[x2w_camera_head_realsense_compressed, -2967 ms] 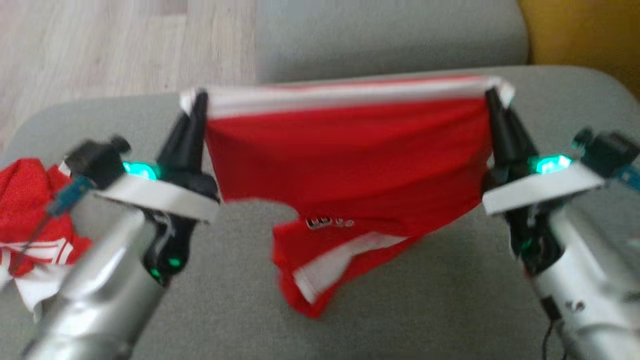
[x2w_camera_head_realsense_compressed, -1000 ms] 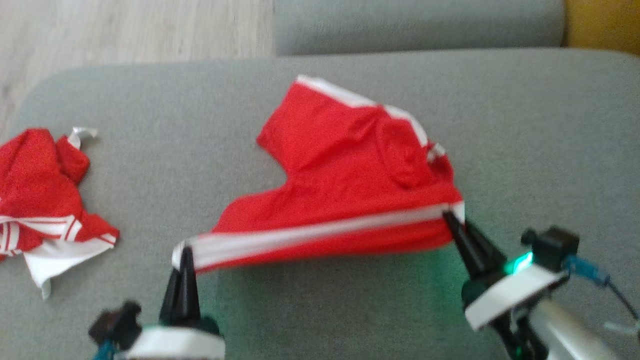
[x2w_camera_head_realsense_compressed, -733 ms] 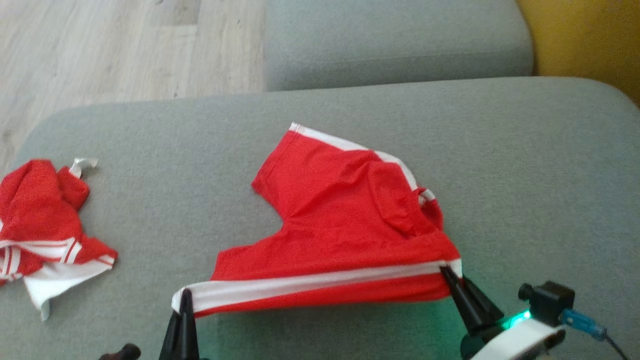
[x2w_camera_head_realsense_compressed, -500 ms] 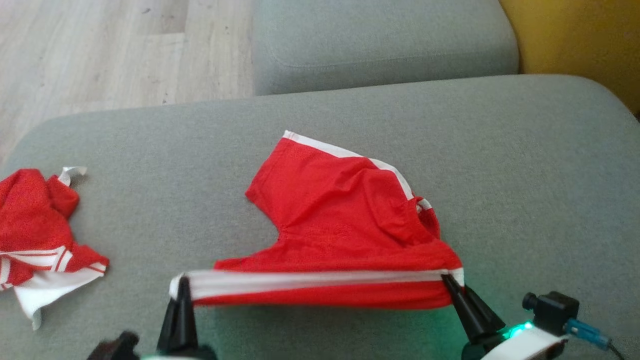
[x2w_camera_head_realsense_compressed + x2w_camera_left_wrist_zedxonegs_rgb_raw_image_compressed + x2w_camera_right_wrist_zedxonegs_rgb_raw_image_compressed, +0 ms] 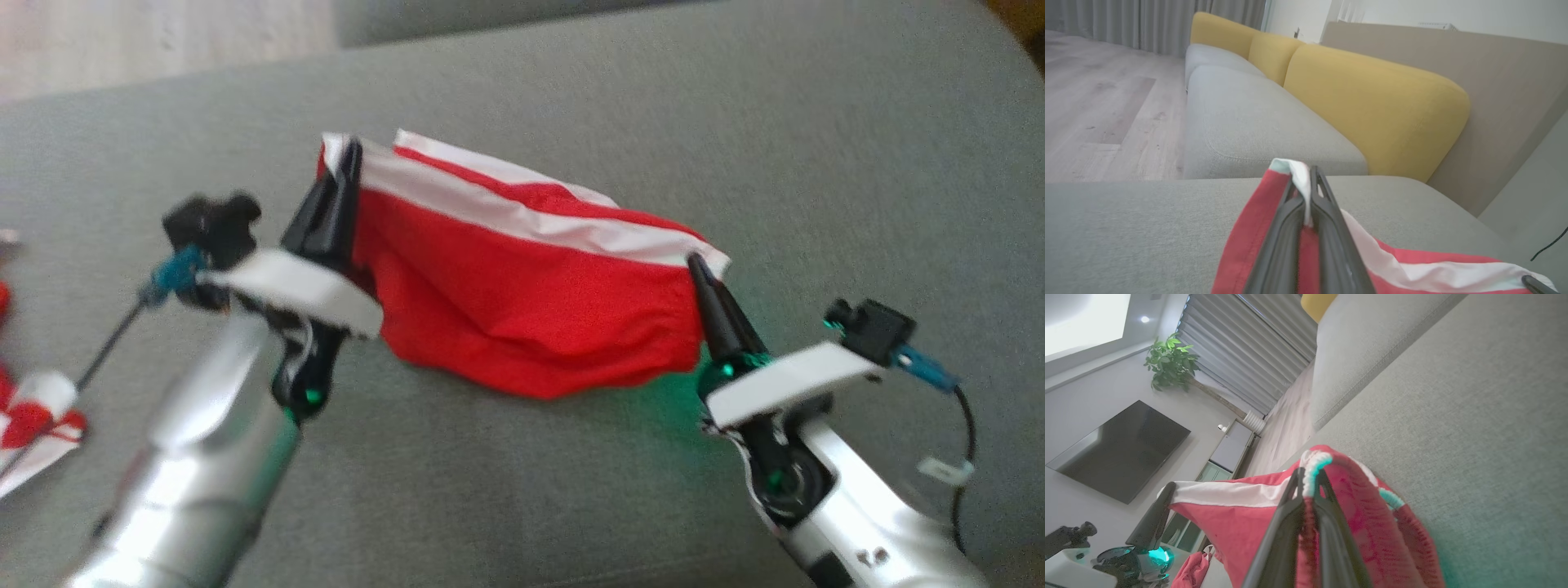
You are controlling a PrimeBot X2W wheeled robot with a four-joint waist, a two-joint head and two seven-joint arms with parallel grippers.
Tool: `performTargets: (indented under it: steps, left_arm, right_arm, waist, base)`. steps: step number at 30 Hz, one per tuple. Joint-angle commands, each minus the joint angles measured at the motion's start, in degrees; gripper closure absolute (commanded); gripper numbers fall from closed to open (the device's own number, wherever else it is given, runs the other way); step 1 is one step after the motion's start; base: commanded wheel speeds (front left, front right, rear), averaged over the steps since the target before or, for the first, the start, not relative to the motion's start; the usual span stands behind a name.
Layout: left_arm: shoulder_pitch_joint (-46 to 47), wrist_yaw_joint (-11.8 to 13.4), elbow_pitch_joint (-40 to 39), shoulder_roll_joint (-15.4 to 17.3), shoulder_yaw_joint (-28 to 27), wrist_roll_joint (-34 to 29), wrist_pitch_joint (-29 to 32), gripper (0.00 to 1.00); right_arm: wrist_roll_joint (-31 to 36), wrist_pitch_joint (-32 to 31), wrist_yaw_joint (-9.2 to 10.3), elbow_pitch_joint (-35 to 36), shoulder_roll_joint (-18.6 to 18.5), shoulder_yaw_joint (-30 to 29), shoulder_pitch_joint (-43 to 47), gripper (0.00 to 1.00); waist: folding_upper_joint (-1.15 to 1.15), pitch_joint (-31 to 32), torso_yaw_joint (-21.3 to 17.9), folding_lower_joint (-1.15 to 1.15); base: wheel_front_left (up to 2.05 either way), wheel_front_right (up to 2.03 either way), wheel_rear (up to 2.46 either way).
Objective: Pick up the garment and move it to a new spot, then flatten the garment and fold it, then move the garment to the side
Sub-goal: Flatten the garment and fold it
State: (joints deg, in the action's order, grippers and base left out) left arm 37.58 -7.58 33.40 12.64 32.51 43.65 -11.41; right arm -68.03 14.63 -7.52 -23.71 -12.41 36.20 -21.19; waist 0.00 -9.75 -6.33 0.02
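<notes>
The garment [image 5: 522, 310] is a pair of red shorts with a white stripe, hanging above the grey sofa cushion [image 5: 775, 147] and stretched between my two grippers. My left gripper [image 5: 351, 151] is shut on the left end of the striped edge. My right gripper [image 5: 694, 261] is shut on the right end, lower and nearer to me. A second white-edged layer [image 5: 490, 167] shows just behind the held edge. In the left wrist view the fingers [image 5: 1327, 212] pinch the white hem of the garment [image 5: 1241, 253]. In the right wrist view the right gripper [image 5: 1308, 477] clamps the garment [image 5: 1229, 522].
Another red and white garment [image 5: 33, 416] lies crumpled at the cushion's left edge. Wooden floor [image 5: 122, 33] lies beyond the cushion's far left. A yellow backrest [image 5: 1372, 106] rises along the sofa. A second grey cushion [image 5: 1241, 122] adjoins the far side.
Both grippers have lowered the striped edge and carried it away from me, over the part that lay spread on the cushion. The head camera has also shifted.
</notes>
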Motion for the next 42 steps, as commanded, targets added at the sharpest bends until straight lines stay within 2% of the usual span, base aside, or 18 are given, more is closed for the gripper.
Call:
performTargets:
  steps: [1,6,11,19,22,23,24,25,26,33,38,42]
  left_arm:
    - [3.66,0.09,0.01,2.25,-0.48,1.04,0.3,1.0]
    - [12.0,0.09,6.05,4.38,5.23,3.96,0.91,1.0]
    - [17.47,0.09,11.48,5.84,8.14,6.25,-0.39,1.0]
    - [23.14,0.09,19.56,6.49,11.09,6.84,-2.44,1.0]
    - [23.88,0.09,22.0,6.15,12.8,6.8,-2.64,1.0]
    - [24.01,0.09,22.68,5.97,13.14,7.1,-2.69,0.94]
    - [24.17,0.09,23.41,5.85,13.29,7.39,-2.79,0.55]
    - [24.27,0.09,24.05,5.7,13.4,7.65,-2.91,0.0]
    - [24.33,0.09,24.84,5.51,13.51,7.85,-2.99,0.0]
    - [22.87,0.09,28.75,4.64,13.61,7.36,-3.53,0.0]
    - [19.99,0.42,27.01,4.74,8.88,6.98,-3.56,0.0]
    - [14.52,2.31,23.03,4.33,2.68,4.51,-3.57,0.0]
  right_arm:
    - [-0.89,0.37,0.03,0.85,0.91,1.47,-1.62,1.0]
    - [-3.39,0.37,0.03,-0.53,3.5,2.98,-6.24,1.0]
    - [-2.27,0.37,0.03,-0.67,5.3,2.26,-8.13,1.0]
    - [0.3,0.37,0.03,-0.48,7.31,-1.66,-8.81,1.0]
    - [0.44,0.37,0.03,-0.69,7.91,-0.55,-8.83,1.0]
    - [0.46,0.37,0.03,-0.91,8.0,0.24,-8.88,1.0]
    - [0.51,0.37,0.03,-1.11,8.06,0.92,-8.98,1.0]
    - [0.57,0.37,0.03,-1.32,8.09,1.24,-9.06,0.8]
    - [0.63,0.37,0.03,-1.62,8.1,1.37,-9.12,0.02]
    - [5.66,0.37,0.03,-3.96,6.9,-0.07,-8.05,0.0]
    - [9.61,0.37,0.03,-4.71,5.87,-1.74,-5.54,0.0]
    - [14.96,0.37,0.03,-4.58,5.05,-6.05,-2.43,0.0]
  waist:
    - [0.0,-3.74,-2.97,-0.02]
    - [0.0,-7.25,-5.87,-0.02]
    - [0.0,-9.52,-8.21,-0.02]
    - [0.0,-11.6,-9.12,-0.02]
    - [0.0,-11.96,-9.03,-0.02]
    - [0.0,-12.02,-8.96,-0.02]
    - [0.0,-12.06,-8.91,-0.02]
    - [0.0,-12.06,-8.85,-0.02]
    - [0.0,-12.05,-8.73,-0.02]
    - [0.0,-10.3,-7.74,-0.02]
    - [0.0,-8.69,-7.03,-0.02]
    - [0.0,-7.09,-6.6,-0.02]
  base:
    - [0.0,0.0,0.0]
    - [0.0,0.0,0.0]
    - [0.0,0.0,0.0]
    - [0.0,0.0,0.0]
    - [0.0,0.0,0.0]
    - [0.0,0.0,0.0]
    - [0.0,0.0,0.0]
    - [0.0,0.0,0.0]
    - [0.0,0.0,0.0]
    - [0.0,0.0,0.0]
    - [0.0,0.0,0.0]
    - [0.0,0.0,0.0]
